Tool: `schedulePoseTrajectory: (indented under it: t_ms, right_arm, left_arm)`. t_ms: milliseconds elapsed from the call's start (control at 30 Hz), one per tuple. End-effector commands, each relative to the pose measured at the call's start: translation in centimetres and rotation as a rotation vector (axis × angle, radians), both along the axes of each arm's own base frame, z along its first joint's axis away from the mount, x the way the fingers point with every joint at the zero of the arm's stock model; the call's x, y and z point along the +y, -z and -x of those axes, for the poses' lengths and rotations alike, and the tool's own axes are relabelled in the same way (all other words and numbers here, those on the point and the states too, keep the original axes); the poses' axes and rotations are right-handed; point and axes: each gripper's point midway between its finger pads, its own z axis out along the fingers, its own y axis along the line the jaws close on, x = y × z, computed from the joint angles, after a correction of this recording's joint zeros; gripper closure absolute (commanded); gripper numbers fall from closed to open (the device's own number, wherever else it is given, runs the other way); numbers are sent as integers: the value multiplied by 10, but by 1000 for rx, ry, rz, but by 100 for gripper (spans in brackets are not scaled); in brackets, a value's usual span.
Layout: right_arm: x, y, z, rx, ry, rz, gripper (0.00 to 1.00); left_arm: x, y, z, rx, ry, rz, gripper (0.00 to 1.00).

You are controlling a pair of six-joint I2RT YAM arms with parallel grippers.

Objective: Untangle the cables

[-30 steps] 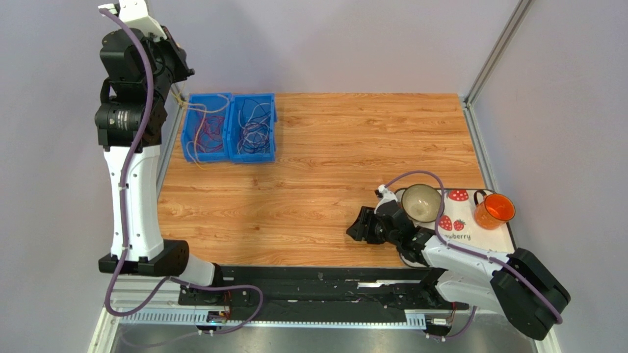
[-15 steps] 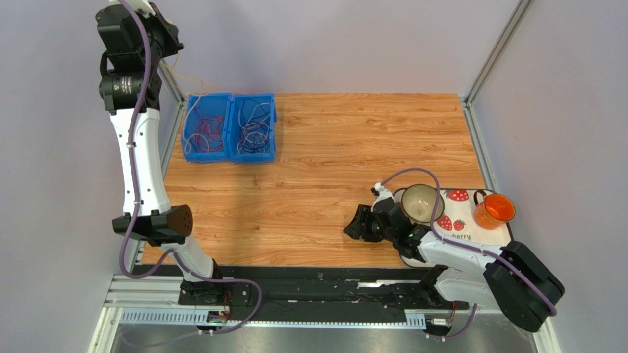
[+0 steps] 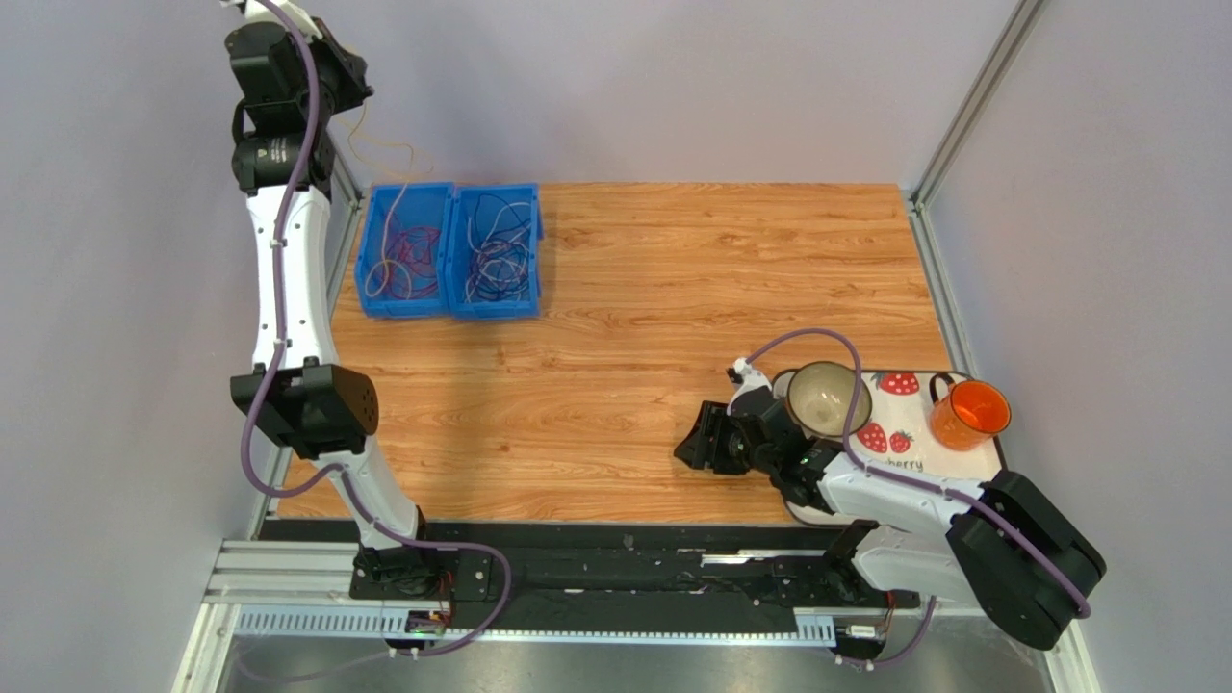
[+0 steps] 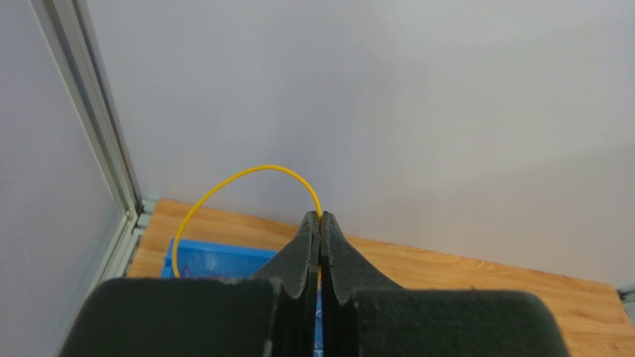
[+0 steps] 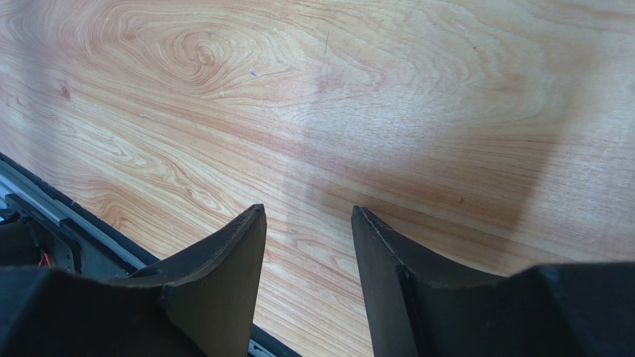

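At the far left corner of the table, the left arm stands stretched tall, its left gripper (image 3: 344, 75) well above the blue bins (image 3: 453, 246). In the wrist view the jaws of this gripper (image 4: 320, 219) are pressed flat together, with a thin yellow cable (image 4: 246, 172) pinched at the very tip. The wire arcs up out of the pinch and falls away to the left, down towards the bins. The height seems deliberate: a long, limp wire needs a high pull to slide free of the loops around it. Whether its lower end is clear of the pile cannot be told, as it is too fine in the overhead view.

Below, the rest of the cables lie in the two bins – a reddish and pale knot (image 3: 409, 257) in the left one, a darker mix (image 3: 499, 260) in the right one. Having two compartments side by side suggests one for the tangle and one for sorted wires, though both look tangled.

Across the wooden table (image 3: 694, 275), the right gripper (image 3: 702, 438) hangs low near the front edge. Its fingers (image 5: 231, 253) stand partly apart over bare wood and hold nothing – parked, probably, out of the left arm's way. Just right of it sit a bowl (image 3: 827, 397), a strawberry-print mat (image 3: 900, 433) and an orange cup (image 3: 969, 415), well apart from the wires.
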Motion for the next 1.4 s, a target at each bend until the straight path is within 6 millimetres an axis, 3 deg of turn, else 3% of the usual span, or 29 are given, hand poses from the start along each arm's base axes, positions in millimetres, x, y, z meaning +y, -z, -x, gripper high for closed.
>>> schedulePoseTrajectory:
  t_ms: [0,200,367,633,867,900,933,967,1067,1233,1267,1367]
  right_arm:
    - [-18,24,14,69,-7,102,46]
    - [-16,24,14,67,-12,99,46]
    - [-17,24,15,67,-11,100,46]
    - [-17,24,15,70,-10,101,46]
    - [-17,24,14,67,-10,102,46]
    - [-16,24,15,67,-14,100,46]
    - [-16,24,15,68,-13,100,46]
    - [-17,25,15,70,-13,103,46]
    - [-17,25,14,69,-10,104,46]
    - [-15,24,14,70,-15,100,46]
    - [-15,24,14,70,-16,101,46]
    - [-15,25,14,70,-17,100,46]
  left_arm:
    - [18,30,-10,19,-75,5,100]
    - [36,86,-16,100,-160,6,100]
    - [49,117,-17,159,-214,23,100]
    - [48,163,-29,255,-204,60,100]
    - [34,198,-48,332,-131,124,100]
    - [35,199,-53,341,-134,128,96]
    - [35,204,-51,369,-136,134,86]
    - [34,205,-51,375,-137,142,64]
    - [34,201,-46,364,-139,144,40]
    - [36,187,-28,380,-179,143,35]
    - [37,179,-24,370,-187,141,35]
    - [39,178,-2,404,-230,160,36]
